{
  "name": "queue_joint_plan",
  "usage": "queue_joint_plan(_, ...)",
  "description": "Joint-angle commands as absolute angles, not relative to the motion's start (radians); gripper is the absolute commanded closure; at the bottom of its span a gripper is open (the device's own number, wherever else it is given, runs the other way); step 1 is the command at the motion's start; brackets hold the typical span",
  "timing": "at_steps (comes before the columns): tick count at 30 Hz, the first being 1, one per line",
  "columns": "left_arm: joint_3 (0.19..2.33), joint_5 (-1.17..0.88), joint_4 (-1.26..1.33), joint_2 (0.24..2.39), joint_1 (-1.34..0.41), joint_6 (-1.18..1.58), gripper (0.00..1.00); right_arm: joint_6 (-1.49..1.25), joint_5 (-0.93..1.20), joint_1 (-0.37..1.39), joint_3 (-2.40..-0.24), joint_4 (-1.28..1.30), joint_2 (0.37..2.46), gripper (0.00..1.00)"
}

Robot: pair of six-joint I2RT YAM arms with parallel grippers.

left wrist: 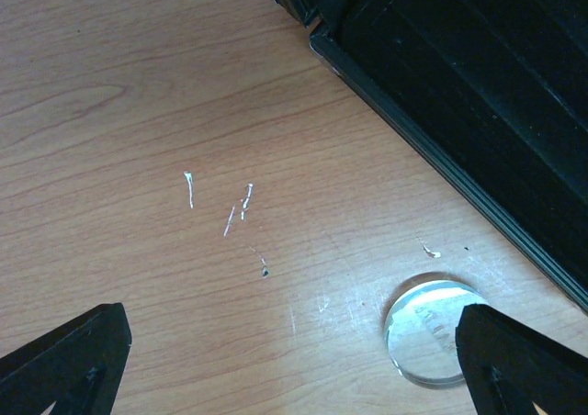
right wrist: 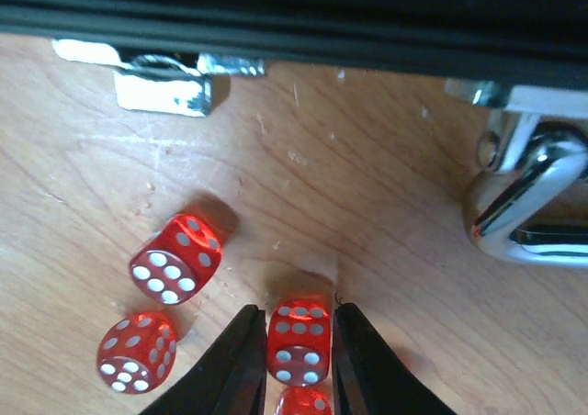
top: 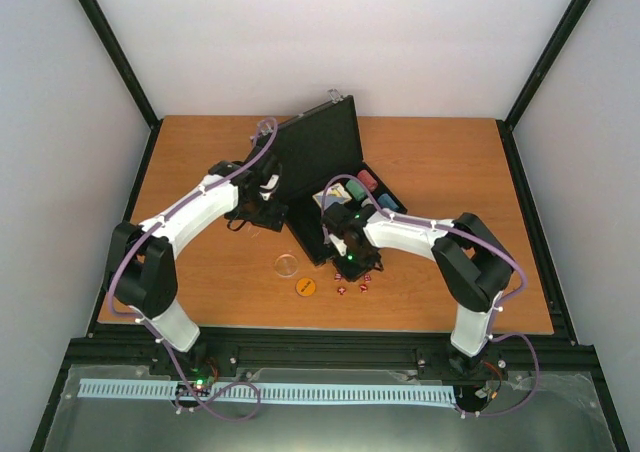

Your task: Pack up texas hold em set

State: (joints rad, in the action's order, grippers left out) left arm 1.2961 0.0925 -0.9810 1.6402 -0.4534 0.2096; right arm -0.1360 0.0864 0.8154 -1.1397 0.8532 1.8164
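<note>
Nipped right pincer (right wrist: 299, 364) snug against both sides of 1 red die (right wrist: 299, 337), held left pincer (left wrist: 294, 369) wide and empty; judged dice-packing underway, next needing clean lift into briefcase (right wrist: 276, 2).

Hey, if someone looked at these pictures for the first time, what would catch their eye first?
The open black rectangular briefcase with silver latches stands mid-table, lid raised. Just in front of it the right gripper pinches one small red die, with other red dice loose beside it. Left of the case, the left gripper hangs wide open by a clear round disc.
</note>
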Motion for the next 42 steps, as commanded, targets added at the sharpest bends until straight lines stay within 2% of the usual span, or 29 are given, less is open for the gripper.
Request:
queue_joint_plan(1, 1.338, 0.09, -0.979, 1.643, -0.449, 0.19, 0.0, -0.113, 0.073, 0.827, -1.221, 0.925, 1.814, 0.8)
queue_joint_plan(10, 1.331, 0.086, -0.967, 1.654, -0.449, 0.191, 0.0, -0.089, 0.038, 0.793, -1.504, 1.078, 1.839, 0.79)
queue_joint_plan(12, 1.334, 0.088, -0.967, 1.651, -0.449, 0.188, 0.0, -0.079, 0.05, 0.787, -1.524, 1.094, 1.859, 0.72)
queue_joint_plan(14, 1.333, 0.092, -0.966, 1.648, -0.45, 0.185, 0.0, -0.071, 0.065, 0.788, -1.506, 1.097, 1.856, 0.61)
queue_joint_plan(17, 1.323, 0.088, -0.96, 1.643, -0.449, 0.191, 0.0, -0.068, 0.097, 0.787, -1.444, 1.092, 1.833, 0.53)
queue_joint_plan(26, 1.285, 0.079, -0.949, 1.645, -0.449, 0.19, 0.0, -0.08, 0.137, 0.787, -1.321, 1.061, 1.832, 0.52)
queue_joint_plan(34, 1.291, 0.073, -0.948, 1.641, -0.449, 0.19, 0.0, -0.093, 0.138, 0.787, -1.258, 1.011, 1.863, 0.45)
queue_joint_plan(42, 1.287, 0.077, -0.951, 1.629, -0.449, 0.191, 0.0, -0.09, 0.138, 0.787, -1.224, 0.966, 1.901, 0.45)
